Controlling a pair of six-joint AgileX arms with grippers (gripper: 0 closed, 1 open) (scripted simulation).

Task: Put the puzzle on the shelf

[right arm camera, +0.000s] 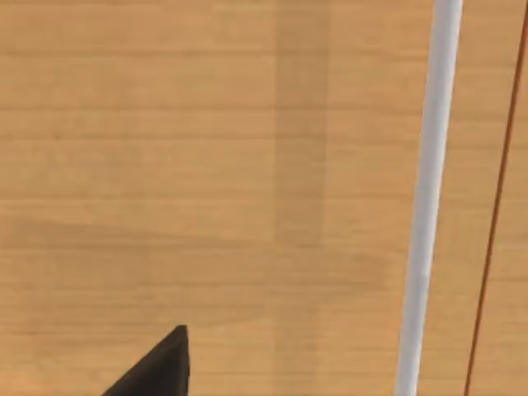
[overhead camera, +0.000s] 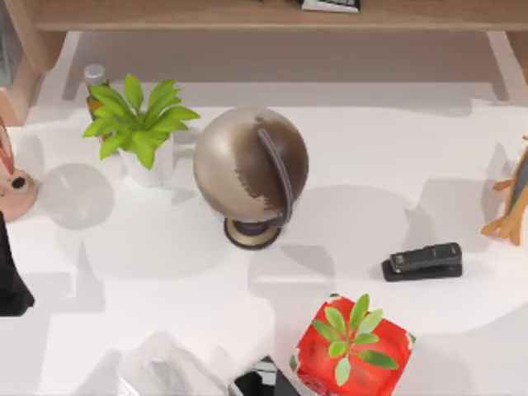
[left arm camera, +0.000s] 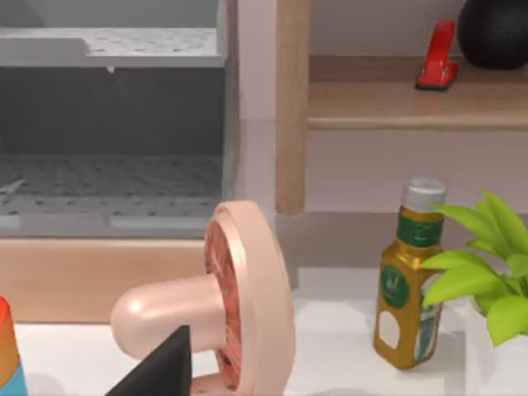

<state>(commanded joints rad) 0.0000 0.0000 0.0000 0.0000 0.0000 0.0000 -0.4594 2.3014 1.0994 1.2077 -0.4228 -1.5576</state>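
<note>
1. Shelf (overhead camera: 206,15): long light-brown board across the far edge of the top view, straight front edge facing the tabletop (overhead camera: 371,190)
2. Right end effector (right arm camera: 161,365): facing light-brown wood grain, not the shelf board (right arm camera: 206,165). A white rod (right arm camera: 429,198) and a thin red line run alongside. Open or closed state cannot be told, nor whether anything is held
3. Puzzle: location cannot be told, with no yellow, green or blue tiles identified. A small dark-and-white item (overhead camera: 330,4) on the shelf is cut by the frame edge and too partial to name
4. Left end effector (left arm camera: 163,365): low at the left side of the tabletop, just beside a pink fan, facing the shelf upright (left arm camera: 292,107) and a gold bottle (left arm camera: 408,280). State cannot be told; judged parked
5. Deciding relation: right arm not seen near the shelf, so which arm should place cannot be told. Direction from end effector to puzzle, and the puzzle's orientation, not established
6. Tabletop obstacles between the near edge and the shelf: globe (overhead camera: 252,169), green plant (overhead camera: 136,124), black stapler (overhead camera: 422,261), red plant pot (overhead camera: 351,351)
7. Risk, as judgement: the rod near the right end effector may foul a withdrawal
</note>
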